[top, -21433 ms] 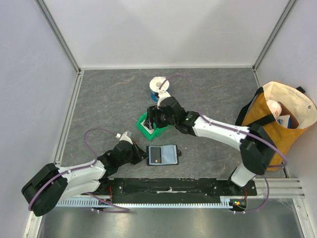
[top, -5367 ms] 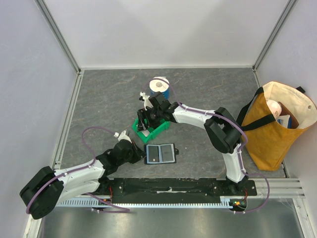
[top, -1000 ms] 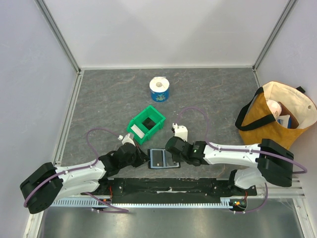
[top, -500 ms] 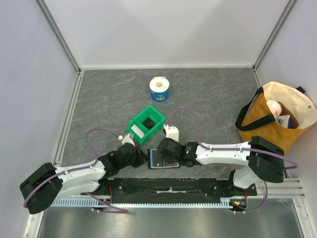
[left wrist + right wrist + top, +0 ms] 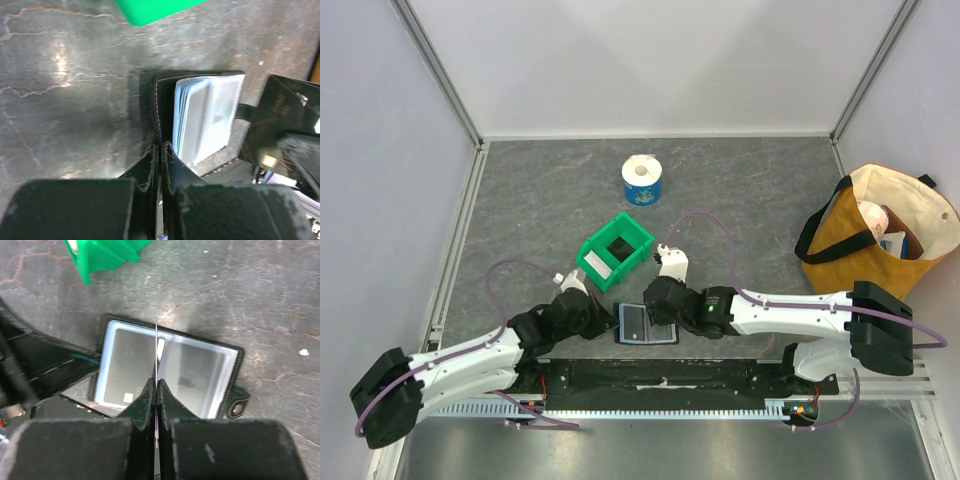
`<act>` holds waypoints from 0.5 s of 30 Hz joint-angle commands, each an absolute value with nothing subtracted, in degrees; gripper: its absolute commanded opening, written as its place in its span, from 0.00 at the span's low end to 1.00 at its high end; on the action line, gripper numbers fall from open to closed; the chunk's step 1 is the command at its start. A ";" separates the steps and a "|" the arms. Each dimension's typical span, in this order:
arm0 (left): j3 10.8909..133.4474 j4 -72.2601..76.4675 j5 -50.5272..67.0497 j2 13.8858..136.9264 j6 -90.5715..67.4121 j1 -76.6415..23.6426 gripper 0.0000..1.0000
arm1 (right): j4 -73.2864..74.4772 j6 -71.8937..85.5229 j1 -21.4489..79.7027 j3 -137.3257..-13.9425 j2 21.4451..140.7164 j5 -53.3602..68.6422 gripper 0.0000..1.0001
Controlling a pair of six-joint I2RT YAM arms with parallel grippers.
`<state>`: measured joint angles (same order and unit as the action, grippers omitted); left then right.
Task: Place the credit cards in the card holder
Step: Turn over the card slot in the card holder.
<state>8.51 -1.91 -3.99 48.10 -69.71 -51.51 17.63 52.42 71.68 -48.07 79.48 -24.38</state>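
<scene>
Two grips on grey marbled table (image 5: 540, 200) — left fingers (image 5: 146, 171) clamp card holder (image 5: 190, 370), right fingers (image 5: 142, 407) clamp card (image 5: 282, 115).

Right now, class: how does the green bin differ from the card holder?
The green bin is a bright, raised box; the card holder is black and lies flat, opened. The left gripper pinches the card holder's edge; nothing touches the green bin. Both sit on the grey table.
</scene>
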 commanded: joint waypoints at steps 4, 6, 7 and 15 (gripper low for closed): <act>20.47 -19.51 -6.77 40.51 -67.06 -51.86 0.02 | 23.20 55.90 71.98 -50.01 77.70 -34.01 0.00; 22.58 -19.51 -5.63 42.09 -66.19 -52.29 0.02 | 23.47 55.72 71.98 -49.92 77.08 -34.54 0.00; 23.46 -19.77 -5.63 43.49 -65.92 -52.64 0.02 | 23.81 55.72 71.98 -49.92 76.99 -34.89 0.00; 21.97 -18.01 -5.45 48.43 -67.94 -53.87 0.02 | 24.61 56.77 71.98 -48.78 74.10 -36.12 0.00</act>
<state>22.09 -17.85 -5.10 47.75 -68.16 -52.90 23.68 54.76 71.79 -48.12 77.12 -32.49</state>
